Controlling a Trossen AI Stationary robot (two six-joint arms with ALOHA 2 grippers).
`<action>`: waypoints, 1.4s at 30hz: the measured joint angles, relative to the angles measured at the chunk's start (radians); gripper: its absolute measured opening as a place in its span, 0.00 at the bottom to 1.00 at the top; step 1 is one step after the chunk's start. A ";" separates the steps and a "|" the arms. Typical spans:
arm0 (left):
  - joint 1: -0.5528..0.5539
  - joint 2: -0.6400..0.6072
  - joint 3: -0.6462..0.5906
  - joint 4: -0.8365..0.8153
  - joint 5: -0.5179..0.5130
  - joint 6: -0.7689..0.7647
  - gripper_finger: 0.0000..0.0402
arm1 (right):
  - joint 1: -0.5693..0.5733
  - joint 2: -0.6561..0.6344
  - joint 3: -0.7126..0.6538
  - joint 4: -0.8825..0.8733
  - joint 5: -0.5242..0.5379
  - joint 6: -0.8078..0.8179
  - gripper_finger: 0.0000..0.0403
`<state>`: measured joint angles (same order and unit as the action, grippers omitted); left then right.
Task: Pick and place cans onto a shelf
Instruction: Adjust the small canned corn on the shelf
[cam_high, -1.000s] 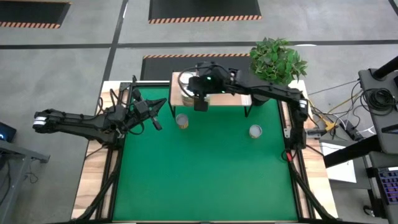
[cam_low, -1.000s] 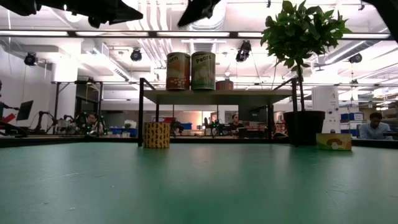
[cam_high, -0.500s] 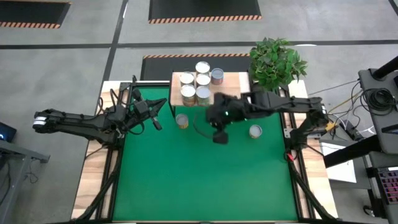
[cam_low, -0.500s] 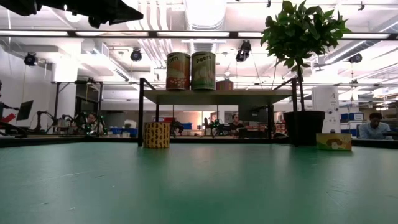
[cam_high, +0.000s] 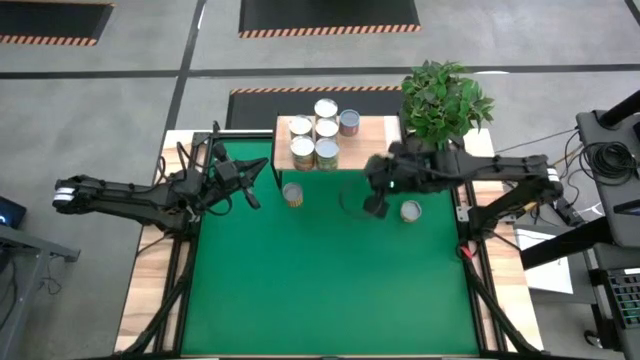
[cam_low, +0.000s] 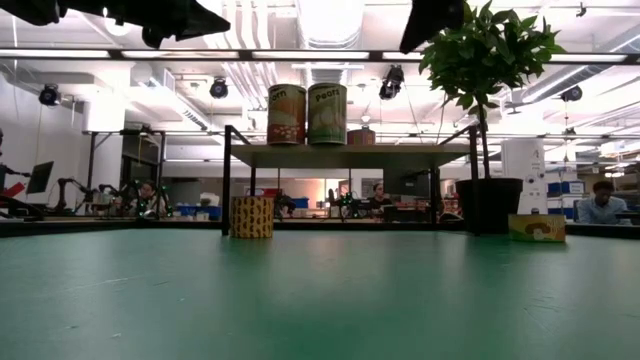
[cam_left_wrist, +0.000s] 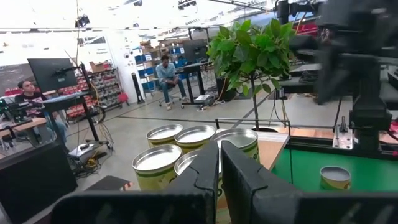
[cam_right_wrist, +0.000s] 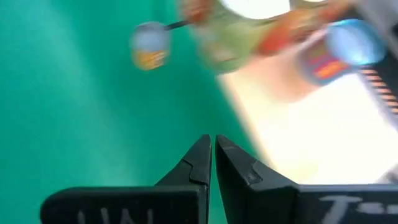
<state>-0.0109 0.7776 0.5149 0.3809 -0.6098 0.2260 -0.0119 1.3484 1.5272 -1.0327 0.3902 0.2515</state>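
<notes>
the floor (cam_high: 100, 100) around the table is grey concrete, crossed by dark seams. three black mats (cam_high: 328, 14) edged in orange-and-black hazard stripes lie on it beyond the table's far side. the table top is green felt (cam_high: 330, 280) with light wood borders (cam_high: 140, 300). a leafy potted plant (cam_high: 446, 98) stands at the far right corner. behind the table the room is a large open workshop: white ceiling with exposed pipes and strip lights (cam_low: 300, 55), black spotlights (cam_low: 50, 95), desks with monitors (cam_left_wrist: 48, 73), storage racks, and several people seated at workstations (cam_low: 603, 203).
</notes>
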 joint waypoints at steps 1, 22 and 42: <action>0.000 0.000 0.003 0.000 0.000 0.000 0.00 | -0.029 -0.002 0.001 0.008 0.006 -0.016 0.03; 0.000 0.000 0.014 -0.003 0.000 0.032 0.00 | -0.393 0.360 0.521 0.067 0.003 -0.328 0.03; 0.000 -0.001 0.014 -0.016 0.000 0.046 0.00 | -0.644 0.564 0.726 -0.184 -0.364 -0.275 0.03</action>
<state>-0.0109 0.7765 0.5289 0.3653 -0.6098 0.2718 -0.6563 1.9129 2.2535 -1.2169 0.0257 -0.0237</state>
